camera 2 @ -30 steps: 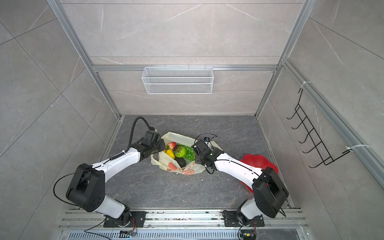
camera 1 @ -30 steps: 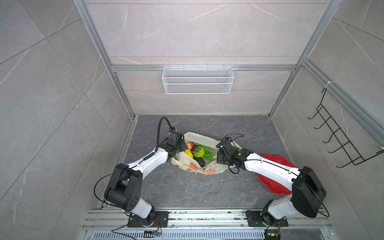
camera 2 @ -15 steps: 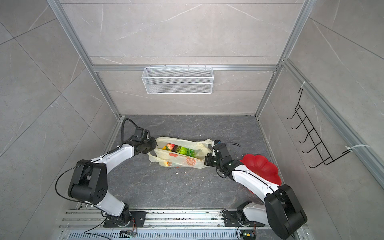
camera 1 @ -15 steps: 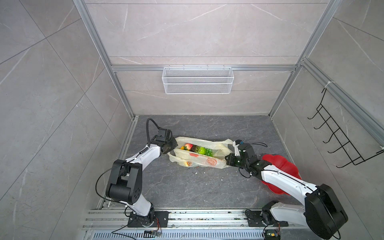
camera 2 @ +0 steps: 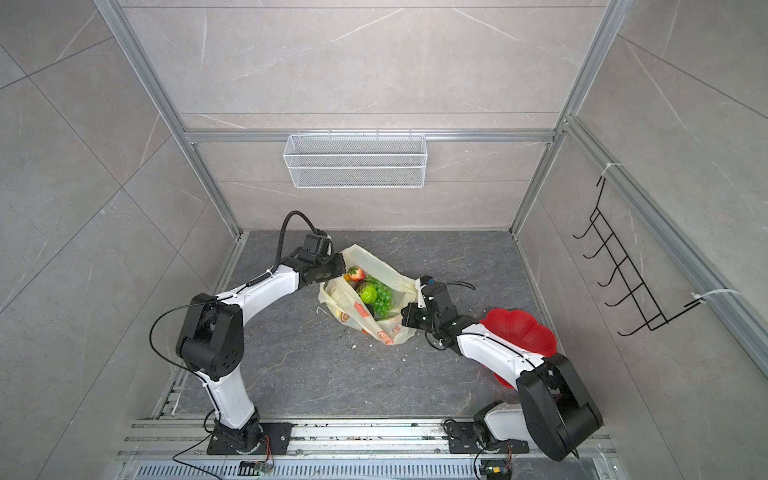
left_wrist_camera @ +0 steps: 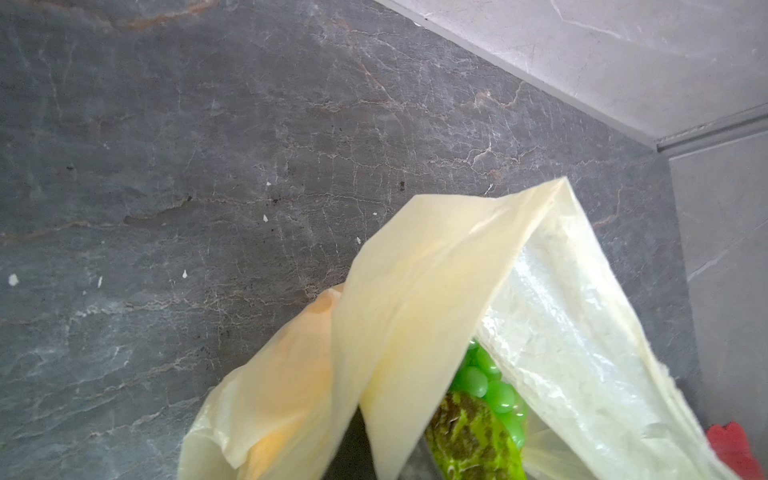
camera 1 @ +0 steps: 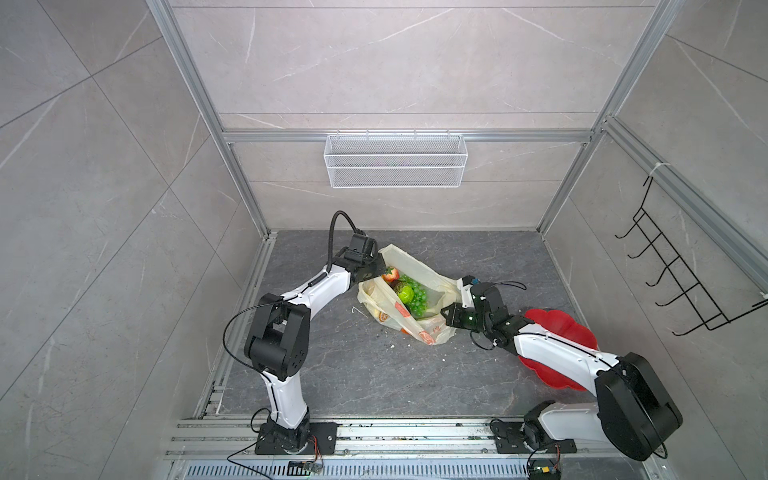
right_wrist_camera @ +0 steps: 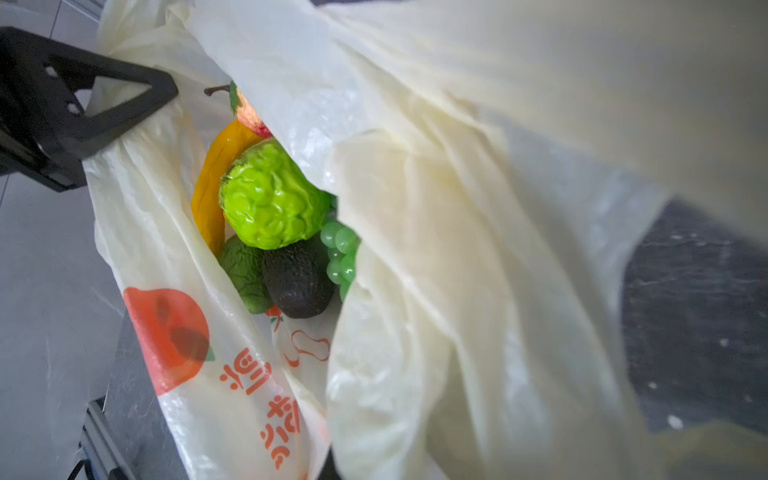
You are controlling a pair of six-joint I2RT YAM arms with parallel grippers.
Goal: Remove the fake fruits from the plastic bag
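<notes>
The fake fruits all sit inside the plastic bag (camera 1: pixel 430 331), which lies on the dark floor near the middle of both top views. Its mouth is pulled into a long slot that runs from upper left to lower right. The fruits line up along that slot. The red strawberry (camera 1: pixel 390 274) is at the upper-left end. The bumpy green fruit (camera 1: pixel 405 294) and the green grape bunch (camera 1: pixel 419 300) are touching each other around the middle. In the right wrist view a yellow banana (right_wrist_camera: pixel 210 195) lies along the printed bag wall behind the bumpy fruit, and a dark avocado (right_wrist_camera: pixel 299 282) is wedged below it against the grapes.

The left gripper (camera 1: pixel 379 268) is at the upper-left end of the mouth, against the rim and just beside the strawberry. One of its black fingers shows in the right wrist view with film bunched round it, but I cannot tell whether it is pinching the rim or parted.

The right gripper (camera 1: pixel 446 315) is at the lower-right end. Its jaws are together, and the film runs taut up to its camera, so it appears to be clamped on the bag's rim.

The strawberry is much nearer the left arm. I judge that a pick there means a short reach down and to the right along the slot, while the right arm keeps the far end taut. The red flower-shaped plate (camera 1: pixel 562 332) lies beyond the right arm, well apart from the bag.
</notes>
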